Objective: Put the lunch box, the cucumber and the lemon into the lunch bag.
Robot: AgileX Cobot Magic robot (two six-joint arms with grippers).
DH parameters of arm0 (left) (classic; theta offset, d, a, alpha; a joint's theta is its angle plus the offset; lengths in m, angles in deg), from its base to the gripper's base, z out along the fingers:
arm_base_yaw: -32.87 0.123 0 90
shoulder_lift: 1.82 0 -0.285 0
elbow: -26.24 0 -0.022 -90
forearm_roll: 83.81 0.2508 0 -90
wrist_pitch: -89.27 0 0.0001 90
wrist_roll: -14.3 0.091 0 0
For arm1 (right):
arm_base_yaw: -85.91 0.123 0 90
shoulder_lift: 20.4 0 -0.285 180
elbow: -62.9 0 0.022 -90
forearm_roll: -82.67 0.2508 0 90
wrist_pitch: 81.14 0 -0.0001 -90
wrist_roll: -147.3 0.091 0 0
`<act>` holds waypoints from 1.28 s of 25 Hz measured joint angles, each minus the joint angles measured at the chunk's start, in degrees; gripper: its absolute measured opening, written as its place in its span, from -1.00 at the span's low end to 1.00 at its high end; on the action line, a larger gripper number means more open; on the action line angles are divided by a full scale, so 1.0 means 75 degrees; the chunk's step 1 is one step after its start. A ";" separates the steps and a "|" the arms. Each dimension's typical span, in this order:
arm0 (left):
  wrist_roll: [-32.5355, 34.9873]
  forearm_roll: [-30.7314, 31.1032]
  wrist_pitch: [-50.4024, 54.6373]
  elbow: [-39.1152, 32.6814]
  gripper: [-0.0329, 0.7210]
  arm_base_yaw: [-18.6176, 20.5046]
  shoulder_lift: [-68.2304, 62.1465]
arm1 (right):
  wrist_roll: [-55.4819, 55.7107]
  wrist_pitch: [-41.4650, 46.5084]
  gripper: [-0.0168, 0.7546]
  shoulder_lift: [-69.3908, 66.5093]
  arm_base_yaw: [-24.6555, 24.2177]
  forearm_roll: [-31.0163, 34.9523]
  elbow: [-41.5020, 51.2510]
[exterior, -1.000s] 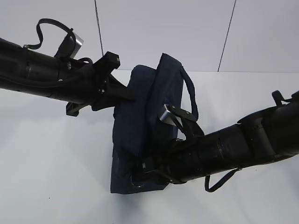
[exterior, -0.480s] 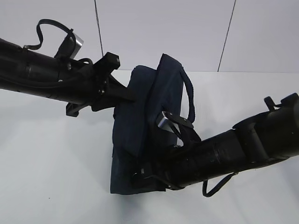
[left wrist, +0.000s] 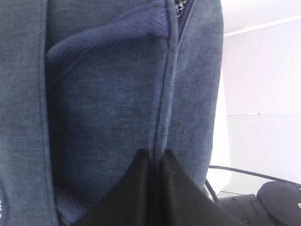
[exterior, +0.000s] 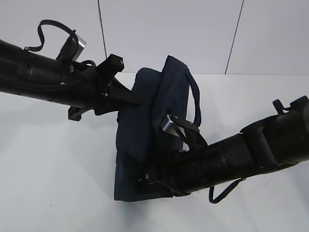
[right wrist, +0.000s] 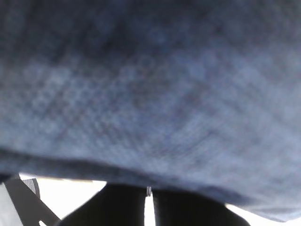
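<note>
- Navy fabric fills nearly everything: the bag (exterior: 149,130) stands on the white table (exterior: 53,169), held between the two arms.
- No box, cucumber or lemon shows in any view. I'd guess they are already inside, but the pictures cannot prove it.
- If so, what is left looks like closing the top or letting go.
- The left gripper (left wrist: 156,162) has its fingers pressed together on a seam of the bag, up near its top.
- The right gripper (right wrist: 148,193) is low at the bag's near end, fingers almost meeting with cloth right against them. Whether it pinches cloth or a zip pull, I cannot tell.
- The bag's long axis runs away from us, its far end raised and its handle (exterior: 195,104) arching on the right.
</note>
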 joint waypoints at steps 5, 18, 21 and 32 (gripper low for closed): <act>0.0000 0.0000 0.0000 0.0000 -0.89 0.0000 0.0000 | 0.0000 0.0005 -0.90 0.0000 0.0000 0.0000 0.0000; 0.0000 0.0228 -0.0433 0.0000 -0.89 0.0000 0.0000 | 0.0166 0.0164 -0.90 0.0103 0.0000 0.0000 0.0213; 0.0000 0.0345 -0.0519 0.0000 -0.89 0.0000 0.0000 | 0.0094 0.0130 -0.90 0.0387 0.0000 0.0000 0.0430; 0.0000 0.0377 -0.0641 0.0000 -0.89 0.0000 0.0000 | 0.0003 0.0130 -0.90 0.0913 0.0000 -0.0410 0.0477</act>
